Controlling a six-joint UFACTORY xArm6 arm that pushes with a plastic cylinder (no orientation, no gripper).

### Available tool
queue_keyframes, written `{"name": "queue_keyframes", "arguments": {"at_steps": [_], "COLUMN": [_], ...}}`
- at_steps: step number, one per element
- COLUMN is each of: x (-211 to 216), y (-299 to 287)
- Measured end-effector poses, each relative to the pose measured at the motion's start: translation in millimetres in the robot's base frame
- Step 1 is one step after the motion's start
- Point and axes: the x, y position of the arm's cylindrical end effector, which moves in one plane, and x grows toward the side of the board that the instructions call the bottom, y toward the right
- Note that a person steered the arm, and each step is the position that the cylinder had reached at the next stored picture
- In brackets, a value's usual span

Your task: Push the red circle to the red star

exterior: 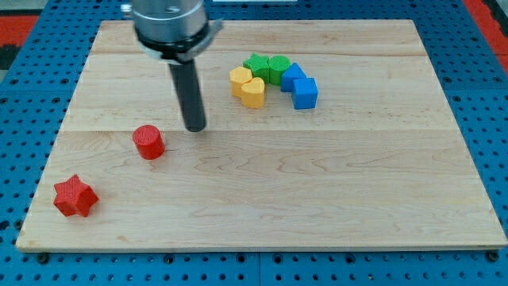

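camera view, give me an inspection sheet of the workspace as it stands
surface: wooden board, flat, light.
job's things: red circle left of centre; red star near bottom-left corner, apart from it.
clutter: yellow blocks, green blocks and blue blocks clustered near the top.
grippers: none; my tip sits just right of the red circle, slightly above it, not touching.
cables: nothing seen.
surroundings: blue perforated base around the board.

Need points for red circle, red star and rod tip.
red circle (pixel 148 141): camera view, on its flat top face.
red star (pixel 75 195): camera view, middle of its top face.
my tip (pixel 195 128): camera view, very end of the rod, right of the red circle.
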Motion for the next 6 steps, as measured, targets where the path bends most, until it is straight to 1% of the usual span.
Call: {"name": "queue_keyframes", "arguments": {"at_steps": [1,2,3,4,5,6], "x": [25.2,52.1,50.0,13.9,2.5,32.3], "y": [-34.6,-100.5,-112.3,-102.0,-133.9,-149.8]}}
